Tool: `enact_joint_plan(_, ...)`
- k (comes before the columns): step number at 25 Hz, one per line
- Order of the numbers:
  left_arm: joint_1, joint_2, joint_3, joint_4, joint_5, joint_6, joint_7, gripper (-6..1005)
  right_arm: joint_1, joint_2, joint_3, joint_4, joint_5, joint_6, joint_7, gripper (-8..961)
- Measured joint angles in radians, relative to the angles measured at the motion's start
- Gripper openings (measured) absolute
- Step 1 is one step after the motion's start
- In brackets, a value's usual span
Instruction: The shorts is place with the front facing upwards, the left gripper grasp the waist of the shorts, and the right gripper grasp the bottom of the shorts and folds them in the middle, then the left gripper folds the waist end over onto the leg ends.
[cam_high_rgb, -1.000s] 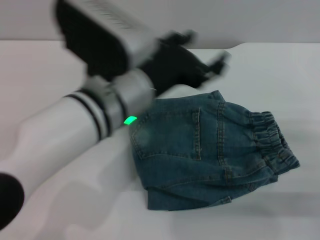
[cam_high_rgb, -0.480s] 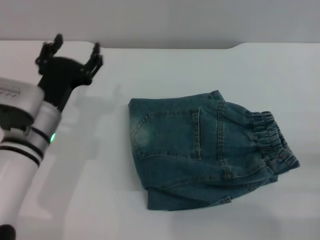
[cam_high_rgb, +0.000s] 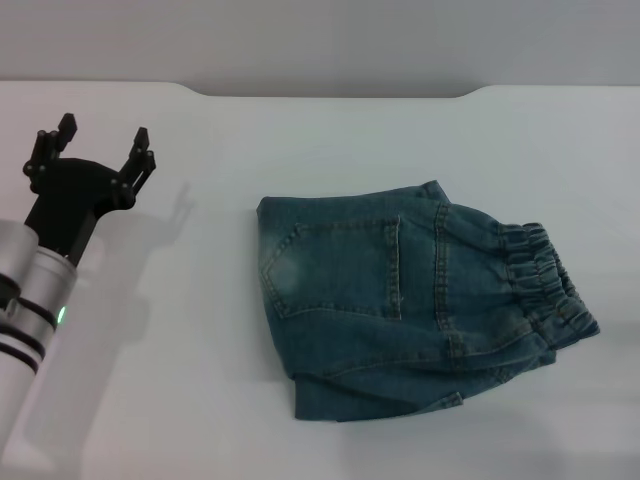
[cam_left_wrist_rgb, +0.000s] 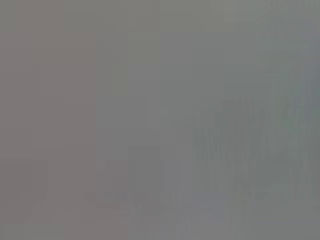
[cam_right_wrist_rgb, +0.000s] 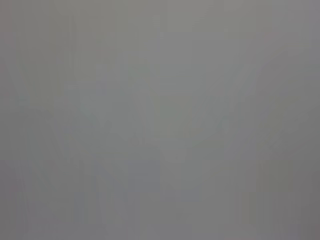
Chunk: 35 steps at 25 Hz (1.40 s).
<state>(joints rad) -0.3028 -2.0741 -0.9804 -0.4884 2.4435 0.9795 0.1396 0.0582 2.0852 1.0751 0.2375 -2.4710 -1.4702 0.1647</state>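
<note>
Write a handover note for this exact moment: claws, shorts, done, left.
Left claw: open, empty, over bare table on the robot's left, apart from the shorts.
Right claw: not visible in any view; both wrist views show nothing usable.
Shorts: centre-right of the table, lying as a compact folded bundle, a patch pocket on top, waist at the robot's right edge.
Done: both folds look finished, nothing is held.
Left: probably nothing but parking the left arm; check that the bundle is tidy, since a lower layer sticks out along the near edge.
</note>
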Motion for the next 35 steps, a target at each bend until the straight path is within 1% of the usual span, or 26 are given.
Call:
enact_joint_plan(1, 0.014, 0.000, 0.005, -0.003, -0.001, 0.023, -0.001, 844, 0.000, 0.000, -0.003, 0.001, 0.000, -0.004, 0.000, 692)
enact_joint_plan(3, 0.020, 0.000, 0.007, -0.006, -0.001, 0.034, -0.002, 844, 0.004, 0.001, -0.009, 0.002, 0.003, -0.008, -0.001, 735)
enact_joint_plan(7, 0.029, 0.000, 0.018, -0.007, -0.002, 0.055, -0.006, 844, 0.016, 0.001, -0.010, 0.001, 0.006, -0.008, -0.026, 735)
enact_joint_plan(14, 0.034, 0.002, 0.024, 0.001, -0.002, 0.057, -0.098, 844, 0.018, 0.003, -0.011, 0.001, 0.009, -0.008, -0.039, 735)
enact_joint_plan(35, 0.035, 0.003, 0.025, 0.008, 0.006, 0.061, -0.093, 844, 0.033, 0.001, -0.011, 0.009, 0.010, -0.012, -0.079, 734)
